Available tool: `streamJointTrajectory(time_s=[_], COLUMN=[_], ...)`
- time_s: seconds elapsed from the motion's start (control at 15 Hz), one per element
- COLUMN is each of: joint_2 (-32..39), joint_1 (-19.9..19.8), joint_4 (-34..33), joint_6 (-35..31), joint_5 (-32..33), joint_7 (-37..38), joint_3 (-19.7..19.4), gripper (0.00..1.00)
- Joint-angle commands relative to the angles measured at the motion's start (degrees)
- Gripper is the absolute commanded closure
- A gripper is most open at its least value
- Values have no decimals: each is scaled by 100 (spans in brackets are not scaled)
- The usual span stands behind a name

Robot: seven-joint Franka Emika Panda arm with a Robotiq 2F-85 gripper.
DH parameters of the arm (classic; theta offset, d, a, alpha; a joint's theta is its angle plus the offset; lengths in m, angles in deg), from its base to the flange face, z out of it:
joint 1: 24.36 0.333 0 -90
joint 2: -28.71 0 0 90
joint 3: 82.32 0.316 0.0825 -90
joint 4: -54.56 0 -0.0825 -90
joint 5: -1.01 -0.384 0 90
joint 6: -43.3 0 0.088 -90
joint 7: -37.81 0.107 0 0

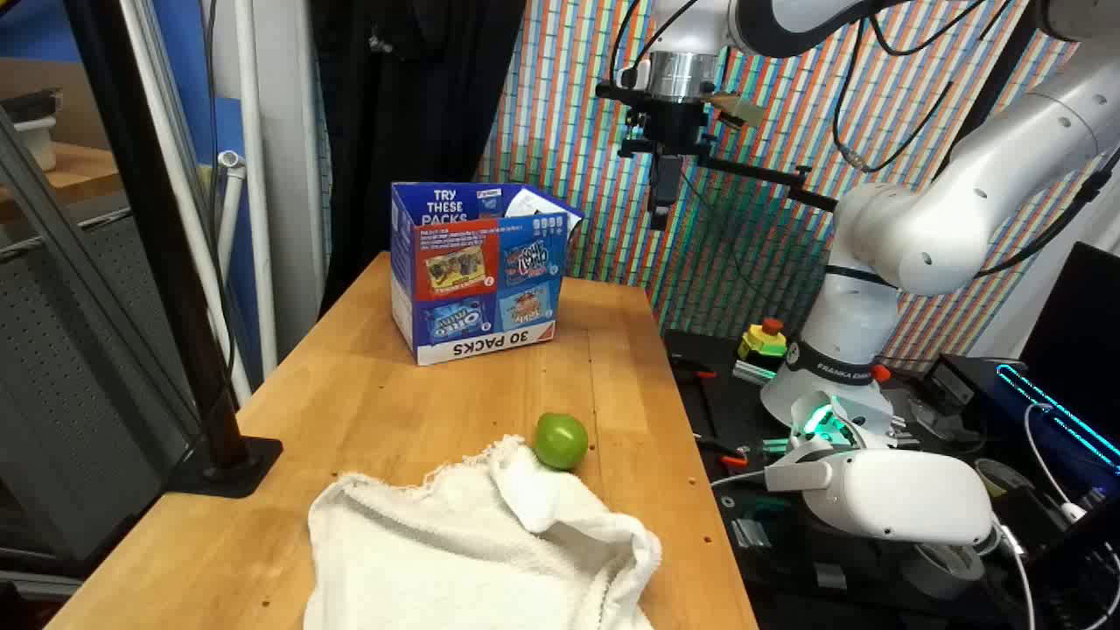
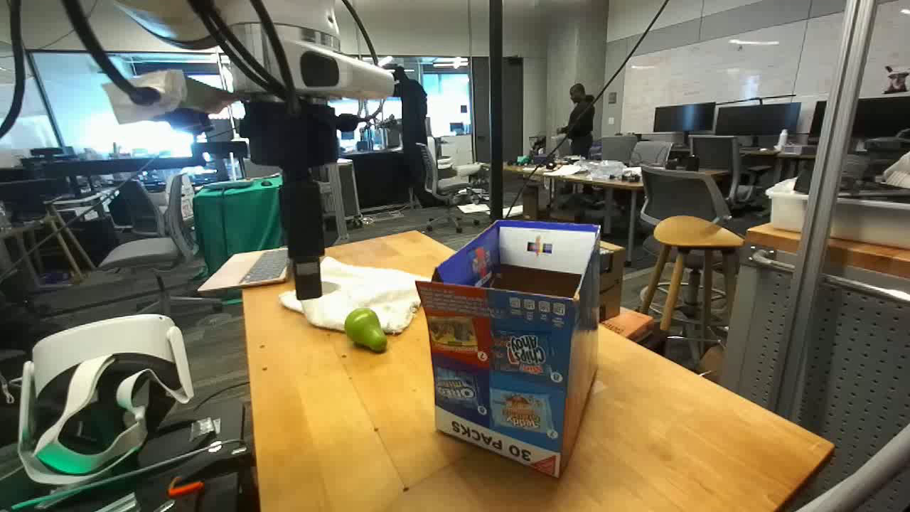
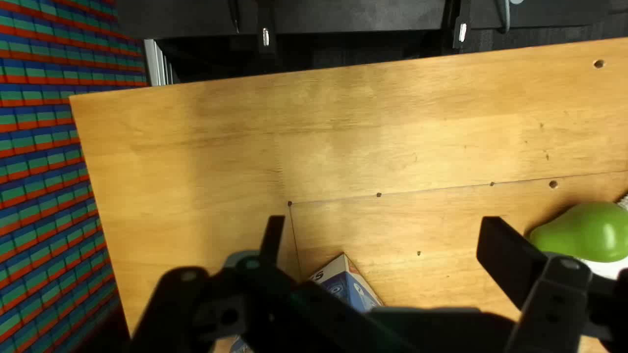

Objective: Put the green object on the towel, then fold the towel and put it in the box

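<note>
background window (image 2: 99, 133) glaring white | tabletop (image 3: 353, 147) brightly lit | end effector (image 3: 382, 228) blurry in wrist view

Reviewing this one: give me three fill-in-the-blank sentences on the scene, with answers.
The black two-fingered claw is empty and ____, not shut.
Along its bottom edge, the blue cardboard box reads "30 ____".
Of the box and the green pear-shaped fruit, the cream cloth towel lies nearer the ____.
Missing words: open; PACKS; fruit.

In both exterior views, a white headset (image 1: 910, 497) is seen beside the table (image 1: 472, 402). In an exterior view, a green cloth (image 2: 234, 227) is draped beyond it, a stool (image 2: 697, 233) is placed near a chair (image 2: 679, 192), and monitors (image 2: 757, 124) are set before a whiteboard (image 2: 711, 60).
</note>
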Motion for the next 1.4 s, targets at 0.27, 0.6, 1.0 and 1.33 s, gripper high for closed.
streamJointTrajectory(time_s=[0.27, 0.6, 1.0, 1.33], joint_2=[-4, -4, -239, -442], joint_1=[11, 11, 283, 762], joint_4=[-31, -31, 101, 206], joint_6=[11, 11, -378, -748], joint_5=[4, 4, 160, 364], joint_7=[6, 6, -525, -875], joint_3=[-8, -8, 107, 477], gripper=[0, 0, 0, 0])
